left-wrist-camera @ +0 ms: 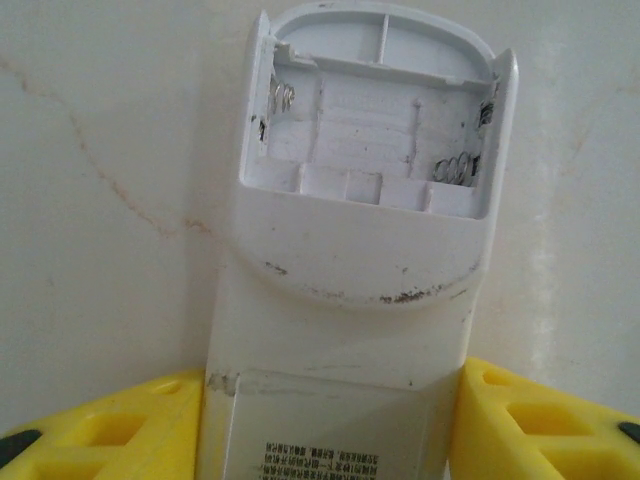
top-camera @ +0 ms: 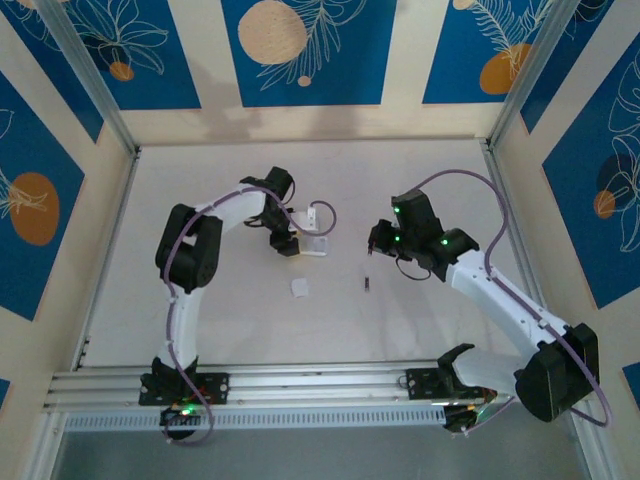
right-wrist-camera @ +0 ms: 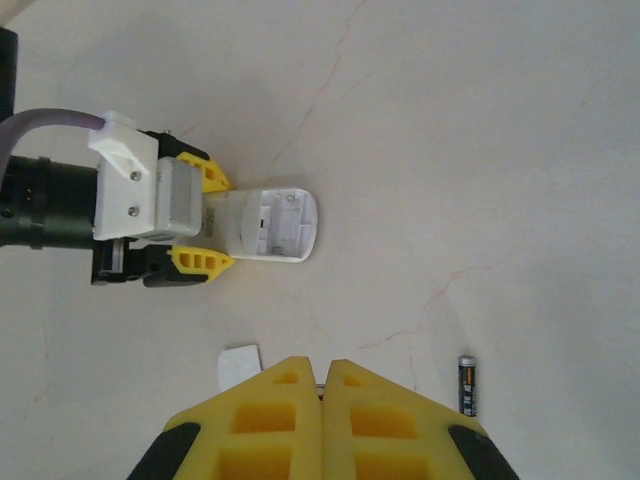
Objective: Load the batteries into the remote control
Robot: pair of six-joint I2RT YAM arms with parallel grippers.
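Two yellow fingers (left-wrist-camera: 100, 440) of the left gripper (top-camera: 293, 243) sat on either side of the remote control (left-wrist-camera: 340, 300). As far as I could see they were up against both long edges, no gap, so it looked pinched at the lower half of its body. The remote lay flat on the table (right-wrist-camera: 480, 150), back side up, out in front of the left arm. Its battery compartment (left-wrist-camera: 375, 130) was uncovered and had nothing in it, just the little coil springs (left-wrist-camera: 455, 170) at opposite corners. A printed label (left-wrist-camera: 320, 460) showed on the back down near the fingers, and the plastic was pretty scuffed.

The right gripper (right-wrist-camera: 322, 368) had its fingers pressed together over the table, off to the right of the remote and not touching it. There was a tiny grey bit right at the tips, too small for me to make out.

One battery (right-wrist-camera: 467, 385) lay on the table just beside the right gripper, well apart from the remote. The small white cover piece (top-camera: 300, 288) lay flat on its own, near the remote on the side toward the arm bases.
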